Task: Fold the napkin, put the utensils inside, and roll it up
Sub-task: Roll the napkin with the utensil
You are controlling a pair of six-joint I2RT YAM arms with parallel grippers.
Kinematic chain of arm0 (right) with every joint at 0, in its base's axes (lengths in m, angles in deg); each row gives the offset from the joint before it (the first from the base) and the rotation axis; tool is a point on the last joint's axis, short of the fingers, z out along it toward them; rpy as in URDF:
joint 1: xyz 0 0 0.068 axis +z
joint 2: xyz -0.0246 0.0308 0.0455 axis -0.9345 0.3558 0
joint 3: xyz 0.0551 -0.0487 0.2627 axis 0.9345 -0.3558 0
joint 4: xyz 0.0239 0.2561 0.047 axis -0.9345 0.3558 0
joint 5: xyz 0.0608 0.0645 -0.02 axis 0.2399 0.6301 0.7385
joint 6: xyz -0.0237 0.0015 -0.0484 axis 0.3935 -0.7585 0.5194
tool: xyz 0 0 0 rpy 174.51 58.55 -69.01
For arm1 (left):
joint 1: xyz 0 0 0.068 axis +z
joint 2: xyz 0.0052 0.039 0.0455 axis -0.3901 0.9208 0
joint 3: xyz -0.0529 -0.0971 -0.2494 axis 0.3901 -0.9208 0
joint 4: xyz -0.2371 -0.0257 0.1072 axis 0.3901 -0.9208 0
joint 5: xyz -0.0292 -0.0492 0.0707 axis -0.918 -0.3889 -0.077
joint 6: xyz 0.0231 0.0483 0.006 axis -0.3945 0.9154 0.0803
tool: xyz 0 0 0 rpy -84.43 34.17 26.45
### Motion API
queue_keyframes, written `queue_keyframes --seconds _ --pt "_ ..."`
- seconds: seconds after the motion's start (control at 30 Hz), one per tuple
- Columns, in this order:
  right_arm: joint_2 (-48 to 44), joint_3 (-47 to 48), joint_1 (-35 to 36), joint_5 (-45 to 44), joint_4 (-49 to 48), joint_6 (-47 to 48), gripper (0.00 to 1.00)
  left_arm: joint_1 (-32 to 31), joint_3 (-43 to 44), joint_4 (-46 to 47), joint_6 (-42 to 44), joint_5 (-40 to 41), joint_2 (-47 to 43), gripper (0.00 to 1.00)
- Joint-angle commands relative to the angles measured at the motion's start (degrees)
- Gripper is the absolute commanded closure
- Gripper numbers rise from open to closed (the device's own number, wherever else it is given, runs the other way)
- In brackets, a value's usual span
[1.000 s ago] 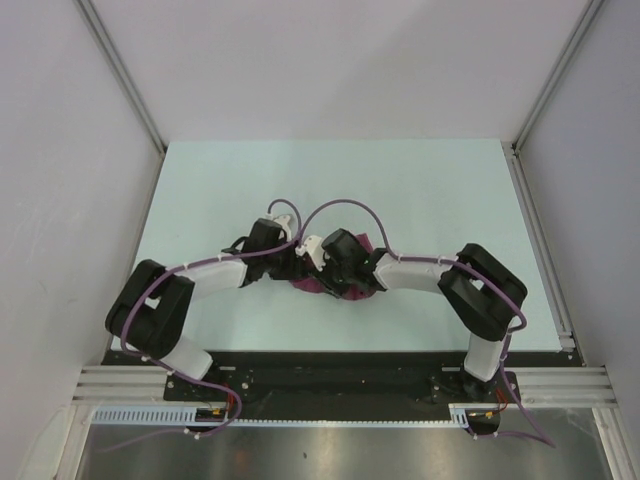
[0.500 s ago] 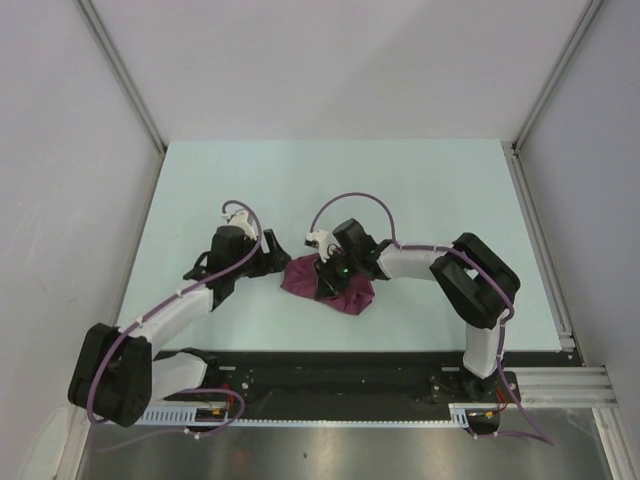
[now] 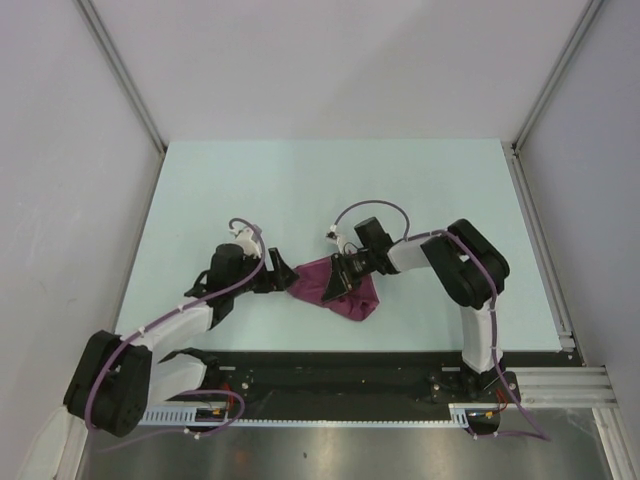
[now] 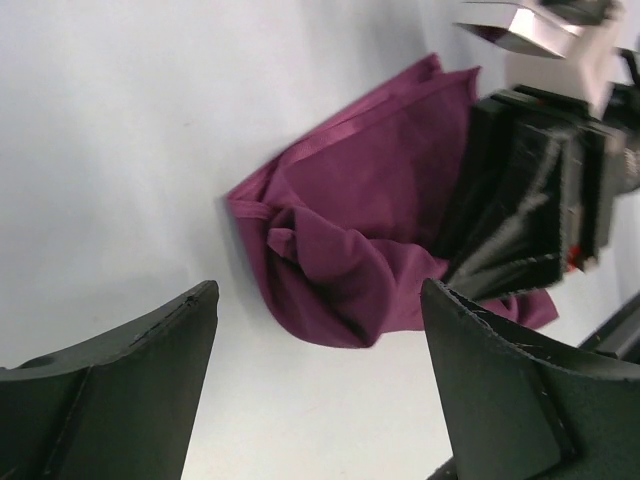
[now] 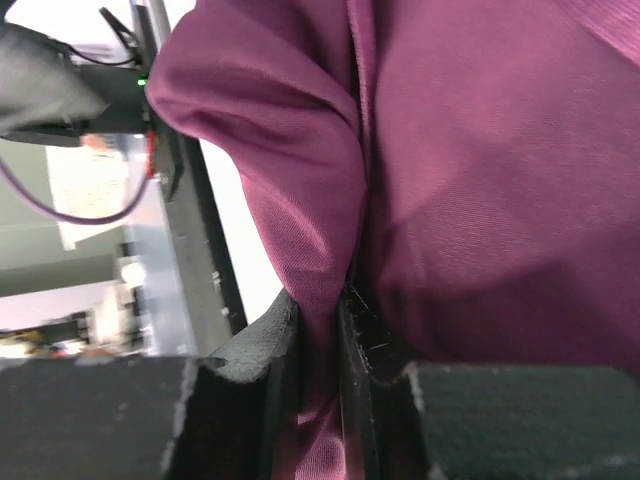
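Observation:
The magenta-purple napkin (image 3: 338, 290) lies bunched and creased on the table between the two arms. It also shows in the left wrist view (image 4: 360, 230) and fills the right wrist view (image 5: 480, 170). My right gripper (image 3: 338, 282) is shut on a fold of the napkin, the cloth pinched between its pads (image 5: 275, 345). My left gripper (image 3: 283, 272) is open and empty, just left of the napkin's edge, its fingers (image 4: 120, 390) clear of the cloth. The spoon is hidden or out of view.
The pale table (image 3: 330, 180) is walled by white panels with metal rails at left and right. The black base plate (image 3: 330, 375) runs along the near edge. Purple cables loop over both arms.
The left arm has risen a little and opened its gripper wider. The right gripper has stayed near the same spot with the cloth, which now lies more spread out.

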Motion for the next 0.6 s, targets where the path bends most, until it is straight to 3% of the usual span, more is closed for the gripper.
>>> queue_keyframes --seconds 0.0,0.33,0.57 --pt "4.97 1.58 -1.95 0.7 11.23 0.4 0.94 -2.4 -0.28 7.53 0.75 -5.16 0.78 0.14" --pt "9.28 4.57 -4.06 1.67 13.62 0.58 0.95 -4.78 0.69 10.78 3.21 -4.38 7.71 0.21" --pt "9.54 5.1 -4.06 1.49 14.58 1.02 0.94 -5.83 3.41 13.94 3.39 -3.41 13.52 0.41"
